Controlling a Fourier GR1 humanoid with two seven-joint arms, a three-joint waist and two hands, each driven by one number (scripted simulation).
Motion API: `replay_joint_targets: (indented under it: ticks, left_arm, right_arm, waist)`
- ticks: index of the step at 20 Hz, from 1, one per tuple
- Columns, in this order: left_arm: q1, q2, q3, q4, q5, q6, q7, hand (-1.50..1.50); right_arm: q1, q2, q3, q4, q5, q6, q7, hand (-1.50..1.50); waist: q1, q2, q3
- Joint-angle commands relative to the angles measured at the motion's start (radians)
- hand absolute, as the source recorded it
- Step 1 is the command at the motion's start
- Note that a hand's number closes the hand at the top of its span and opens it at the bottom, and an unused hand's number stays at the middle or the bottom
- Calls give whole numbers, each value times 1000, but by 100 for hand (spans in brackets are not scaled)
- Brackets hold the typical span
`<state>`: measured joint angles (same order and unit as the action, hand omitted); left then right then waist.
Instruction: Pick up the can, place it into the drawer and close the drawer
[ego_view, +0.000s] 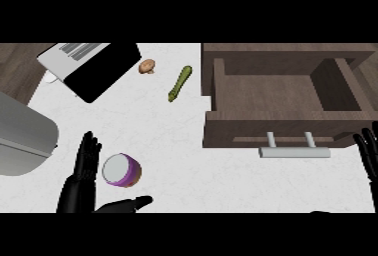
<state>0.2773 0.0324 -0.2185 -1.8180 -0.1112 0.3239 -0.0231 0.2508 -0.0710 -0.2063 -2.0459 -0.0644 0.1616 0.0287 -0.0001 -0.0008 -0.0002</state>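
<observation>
A white marbled table (221, 180) fills most of the view, with dark wood (15, 65) showing past its far left corner. At the left edge stands a rounded grey metal appliance (22, 135). Farther back is a toaster (88, 67), silver on top and black on its side, set at a slant.

Near the front left, the left hand (81, 182) lies with its fingers straight and apart from the thumb. The fingers run along the left side of the can (122, 170) and the thumb sits just near of it; whether they touch the can cannot be told. The can is purple with a silver end, standing upright on the table, well apart from the drawer.

Far of the can, open table runs up to a small brown mushroom (148, 66) and a green vegetable (179, 83) just right of it. The middle of the table between the can and the drawer is open.

At the right, the wooden drawer (273, 131) stands pulled out, its wooden floor showing, its silver handle (294, 151) facing near. The right hand (367, 150) rests at the right edge, fingers straight and up.
</observation>
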Motion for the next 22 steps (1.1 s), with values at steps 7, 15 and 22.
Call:
replay_joint_targets:
  ticks: [7, 15, 22]
  left_arm:
    - [18, -4, 57, 180, 60, -36, -169, -150]
    - [-25, 33, 157, 321, 130, -115, -270, -150]
    - [-43, 35, 195, 422, 148, -139, -336, -150]
  right_arm:
    - [-6, 20, 12, -3, 34, 9, 0, -150]
    - [-8, 55, 45, -29, 83, -18, 18, -150]
    - [33, 44, -16, -27, 20, 35, -24, -150]
  waist:
    - [-1, 0, 0]
    - [-1, 0, 0]
    - [-2, 0, 0]
